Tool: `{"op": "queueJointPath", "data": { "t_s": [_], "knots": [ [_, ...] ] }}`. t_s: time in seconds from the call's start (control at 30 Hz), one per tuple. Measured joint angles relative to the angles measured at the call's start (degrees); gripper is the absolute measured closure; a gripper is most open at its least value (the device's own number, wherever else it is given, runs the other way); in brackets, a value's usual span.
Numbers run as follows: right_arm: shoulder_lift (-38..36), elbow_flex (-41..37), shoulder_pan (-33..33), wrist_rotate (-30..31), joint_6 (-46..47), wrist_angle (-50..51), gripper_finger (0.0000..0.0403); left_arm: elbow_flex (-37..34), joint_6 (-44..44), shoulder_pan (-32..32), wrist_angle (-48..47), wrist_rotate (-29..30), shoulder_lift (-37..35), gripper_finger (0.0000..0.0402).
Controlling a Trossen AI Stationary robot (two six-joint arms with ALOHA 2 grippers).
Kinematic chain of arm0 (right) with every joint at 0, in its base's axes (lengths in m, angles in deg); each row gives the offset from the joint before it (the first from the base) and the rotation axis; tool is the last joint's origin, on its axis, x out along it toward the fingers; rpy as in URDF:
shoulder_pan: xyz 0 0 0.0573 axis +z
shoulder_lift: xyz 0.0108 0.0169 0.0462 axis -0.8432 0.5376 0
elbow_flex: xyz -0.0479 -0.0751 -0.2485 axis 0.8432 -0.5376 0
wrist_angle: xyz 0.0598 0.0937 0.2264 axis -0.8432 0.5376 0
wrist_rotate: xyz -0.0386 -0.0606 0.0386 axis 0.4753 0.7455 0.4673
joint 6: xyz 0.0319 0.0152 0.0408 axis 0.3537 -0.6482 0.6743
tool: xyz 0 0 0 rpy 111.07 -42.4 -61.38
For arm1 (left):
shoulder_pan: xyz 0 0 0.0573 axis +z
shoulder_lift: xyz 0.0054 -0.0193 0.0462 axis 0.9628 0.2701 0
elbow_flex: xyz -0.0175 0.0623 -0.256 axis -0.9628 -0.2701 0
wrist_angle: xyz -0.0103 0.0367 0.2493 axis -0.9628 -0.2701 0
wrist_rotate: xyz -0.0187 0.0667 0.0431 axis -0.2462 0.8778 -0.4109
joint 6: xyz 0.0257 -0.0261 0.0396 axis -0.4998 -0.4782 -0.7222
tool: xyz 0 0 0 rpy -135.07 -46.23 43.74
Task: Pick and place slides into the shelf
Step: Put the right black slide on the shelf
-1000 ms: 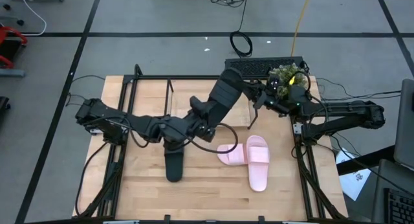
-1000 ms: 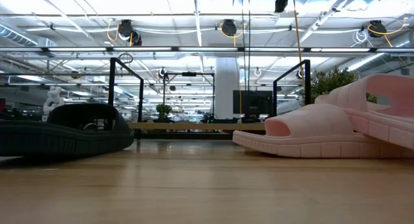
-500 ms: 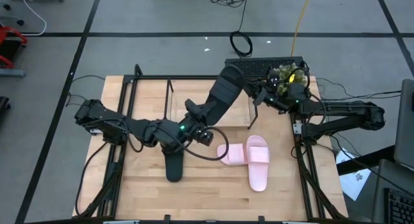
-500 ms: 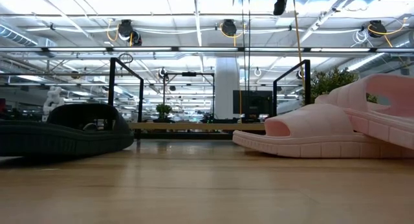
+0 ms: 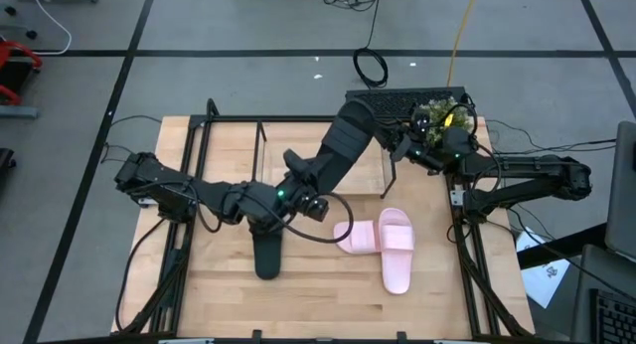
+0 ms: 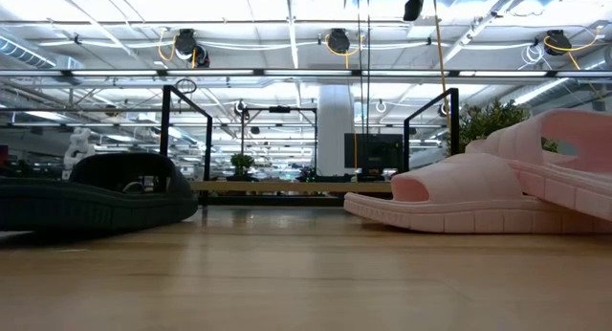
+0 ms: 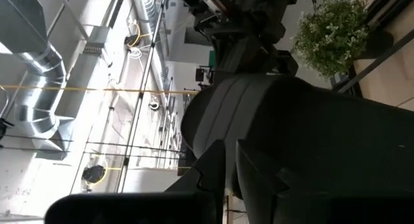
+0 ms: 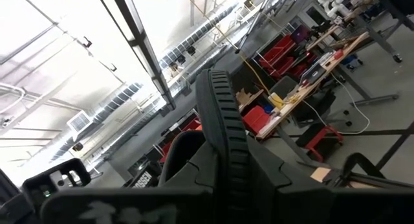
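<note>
- Gripping one matte black slide (image 5: pixel 343 142) from opposite ends, both arms are holding it up in the air above the middle of the table (image 5: pixel 214 299), toward the far edge.
- The left gripper (image 5: pixel 298 189) is clenching the end nearer the table's middle (in its own wrist view the smooth dark strap is filling most of the picture, just past the fingers).
- The right gripper (image 5: pixel 400 145) is clamping the far end, near the far right corner; its wrist view is showing the ribbed edge of the sole standing upright between its fingers.
- The second black slide (image 5: pixel 266 255) is lying flat on the table, nearer the front edge and a little left of the middle, apart from the held one.
- The two pale pink slides (image 5: pixel 397 253) are lying together right of the middle, touching; one is lying flat and crosswise, and the other is leaning tilted with one end on it (the low view is showing this plainly).
- All four are showing wide straps, open toes and thick grooved soles.
- The thin black rods of the shelf (image 5: pixel 263 135) are standing along the far edge; its pale board is telling apart from the tabletop by its edges.
- White lettering is showing on the right gripper's body in its wrist view, too blurred to read.
</note>
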Motion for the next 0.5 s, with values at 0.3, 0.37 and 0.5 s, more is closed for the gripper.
{"op": "queueJointPath", "data": {
  "t_s": [0.3, 0.37, 0.5],
  "knots": [
    [0.0, 0.0, 0.0, 0.0, -0.3, 0.0, 0.0372, 0.0, 2.6, -0.6, 0.1, -0.2, 0.0, 0.0354],
    [0.0, 0.0, 0.0, 0.0, -0.4, 0.0, 0.0372, 0.0, 1.8, -0.6, 0.0, -0.2, 0.0, 0.0354],
    [0.0, 0.0, 0.0, 0.0, -0.3, 0.0, 0.0372, 0.0, 1.8, -0.4, 0.1, -0.2, 0.0, 0.0354]
  ]
}}
